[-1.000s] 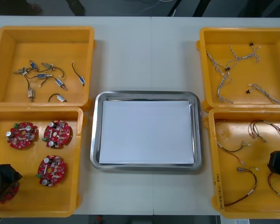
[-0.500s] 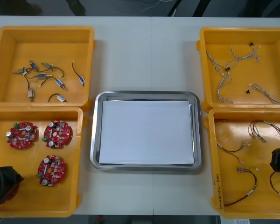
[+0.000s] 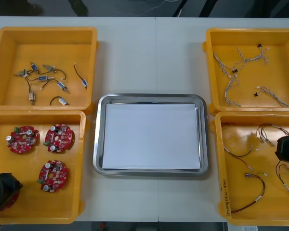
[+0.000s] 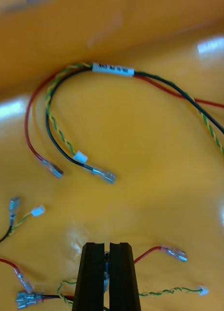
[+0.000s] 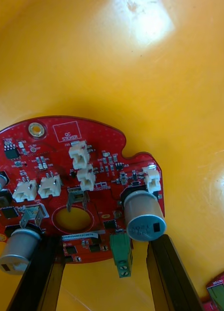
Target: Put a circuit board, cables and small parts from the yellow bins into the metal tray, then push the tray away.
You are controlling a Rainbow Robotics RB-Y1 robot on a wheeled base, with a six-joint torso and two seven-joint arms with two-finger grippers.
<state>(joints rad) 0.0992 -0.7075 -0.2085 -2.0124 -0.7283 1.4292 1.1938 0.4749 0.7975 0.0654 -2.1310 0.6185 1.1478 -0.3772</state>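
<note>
In the near-left yellow bin (image 3: 82, 163), my left gripper (image 3: 0, 192) hangs over a round red circuit board (image 5: 77, 194). Its fingers (image 5: 170, 272) stand apart on either side of that board's near edge, open. Three more boards (image 3: 53, 175) lie beside it. At the right side of the near-right bin (image 3: 220, 168), my right gripper (image 3: 288, 150) has its fingers (image 4: 124, 277) pressed together on a thin red and yellow cable (image 4: 160, 251), whose strands stick out on both sides. The metal tray (image 3: 149, 97), white inside, sits between the bins.
Small metal parts (image 3: 43, 79) lie in the far-left bin (image 3: 43, 32). Twisted pale cables (image 3: 241, 72) are in the far-right bin (image 3: 253, 32). Other red and yellow cables (image 4: 68, 121) lie on the near-right bin's floor. Bare table lies beyond the tray.
My right gripper has moved toward the far side of its bin, and the cable strands near it have shifted with it. The left gripper has slipped slightly toward the near edge.
</note>
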